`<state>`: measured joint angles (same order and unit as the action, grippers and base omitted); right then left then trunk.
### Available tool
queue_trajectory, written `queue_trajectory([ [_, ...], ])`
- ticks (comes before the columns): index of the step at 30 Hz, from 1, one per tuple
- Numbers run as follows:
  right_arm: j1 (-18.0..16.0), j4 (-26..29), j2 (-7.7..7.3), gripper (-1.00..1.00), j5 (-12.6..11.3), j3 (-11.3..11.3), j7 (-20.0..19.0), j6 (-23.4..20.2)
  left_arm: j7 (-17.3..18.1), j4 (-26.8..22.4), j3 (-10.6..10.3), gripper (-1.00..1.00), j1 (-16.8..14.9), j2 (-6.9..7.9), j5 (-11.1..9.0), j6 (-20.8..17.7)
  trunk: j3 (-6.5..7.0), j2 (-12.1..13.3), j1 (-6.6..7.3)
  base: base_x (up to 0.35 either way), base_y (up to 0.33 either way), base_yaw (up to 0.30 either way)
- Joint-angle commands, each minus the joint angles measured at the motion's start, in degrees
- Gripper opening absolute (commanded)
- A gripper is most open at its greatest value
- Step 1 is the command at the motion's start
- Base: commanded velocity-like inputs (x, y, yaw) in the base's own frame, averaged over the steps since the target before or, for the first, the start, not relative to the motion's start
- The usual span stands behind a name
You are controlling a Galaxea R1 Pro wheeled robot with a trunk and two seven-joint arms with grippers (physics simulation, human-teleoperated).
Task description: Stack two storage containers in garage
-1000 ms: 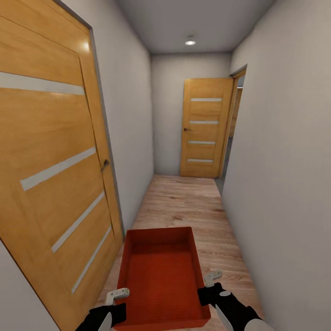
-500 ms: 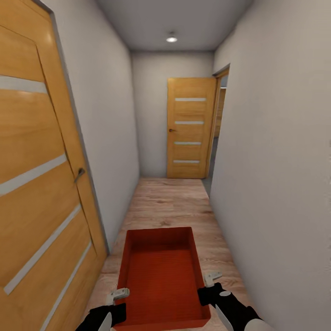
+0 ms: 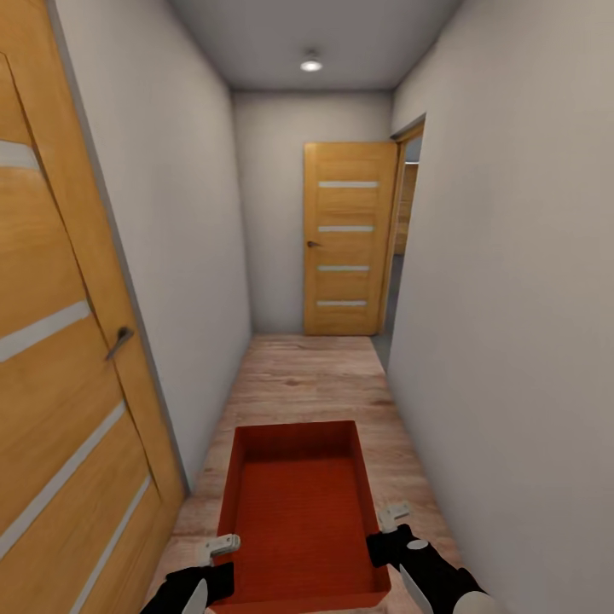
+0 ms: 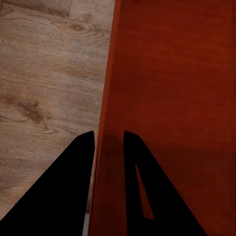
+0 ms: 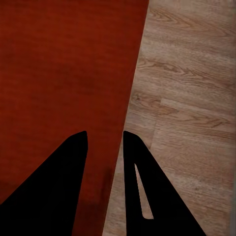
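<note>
Red-orange rectangular open-top plastic storage container (image 3: 300, 512) carried between my two end effectors, above light wood-plank floor (image 3: 315, 384). My left end effector (image 4: 108, 142) clamped on container's left wall, one finger inside, one outside. My right end effector (image 5: 104, 142) clamped likewise on right wall. Container interior bare. Ahead of end effectors: narrow grey-walled corridor, honey-coloured wooden door with pale glass strips (image 3: 345, 239) at far end. Similar door with lever handle (image 3: 51, 358) close beside left end effector. Round ceiling spotlight (image 3: 311, 65) overhead.
</note>
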<state>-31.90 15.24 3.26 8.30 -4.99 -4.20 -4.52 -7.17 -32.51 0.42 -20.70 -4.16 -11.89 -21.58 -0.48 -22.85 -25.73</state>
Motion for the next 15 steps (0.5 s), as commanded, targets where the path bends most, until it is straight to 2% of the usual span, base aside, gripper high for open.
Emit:
queue_trajectory([
  [1,0.0,-0.03,2.1,-1.0,0.14,0.64,-1.77,-0.37,-0.65,-0.18,-0.02,-1.0,0.03,-0.06,1.17,0.66,-0.05,-0.07,-0.06,0.323,0.0,0.144],
  [15,0.0,0.01,2.1,-1.0,0.22,0.68,-1.77,-0.31,-0.65,-0.18,0.01,-1.0,0.05,-0.06,1.17,0.66,-0.05,-0.07,-0.06,0.323,0.0,0.014],
])
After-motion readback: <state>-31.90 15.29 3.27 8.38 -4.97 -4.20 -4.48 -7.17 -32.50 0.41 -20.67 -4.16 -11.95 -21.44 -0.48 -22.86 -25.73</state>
